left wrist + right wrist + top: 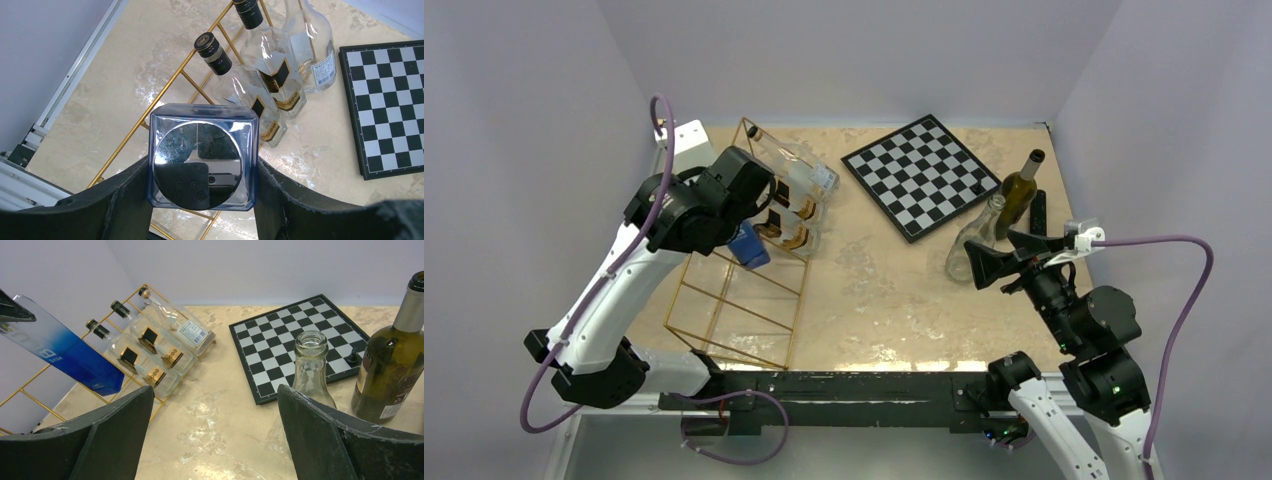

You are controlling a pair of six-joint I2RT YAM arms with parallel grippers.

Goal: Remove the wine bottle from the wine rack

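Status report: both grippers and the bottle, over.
Left gripper shut on blue square-sided bottle, tilted above gold wire wine rack. Right gripper open, empty, beside upright clear glass bottle. Three clear bottles lie in rack close alongside.

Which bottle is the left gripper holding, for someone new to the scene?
Find the gold wire wine rack on the left side of the table. Over it, the left gripper is shut on a square-sided blue bottle. It is the only blue one; the three bottles lying on the rack are clear.
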